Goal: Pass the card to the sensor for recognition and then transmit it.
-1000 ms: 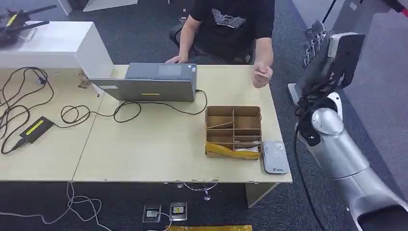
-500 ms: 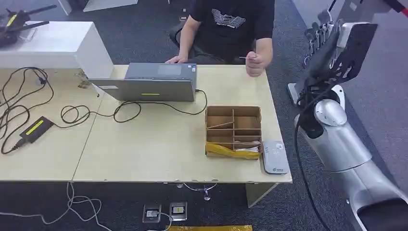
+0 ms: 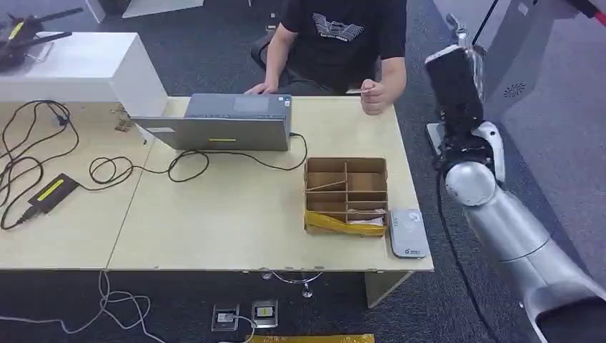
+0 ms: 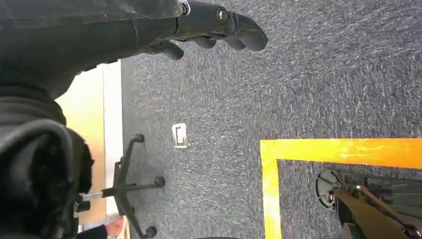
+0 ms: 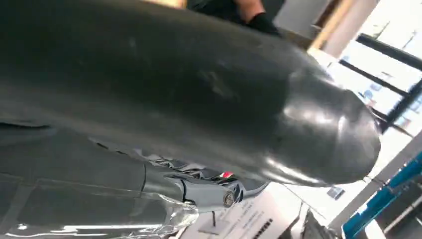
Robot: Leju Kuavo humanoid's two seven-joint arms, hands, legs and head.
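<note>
While the card (image 3: 353, 91) sits pinched in the person's hand (image 3: 374, 97) over the far edge of the desk (image 3: 236, 214), just beyond the cardboard divider box (image 3: 347, 194), the handover step looks not yet begun. Right hand (image 3: 457, 71) raised off the desk's right end, well apart from card; fingers hidden, grasp state cannot be told. Left hand (image 4: 209, 30) hangs over carpet, fingers open, holding nothing. Card reader (image 3: 409, 232) lies touching the box's near right corner. Next move, likely: reach toward card, take it, bring to reader

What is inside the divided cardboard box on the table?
The cardboard box shows thin card-like pieces in its left compartments and white items in its front row; yellow tape across its front wall covers anything lower there.
</note>
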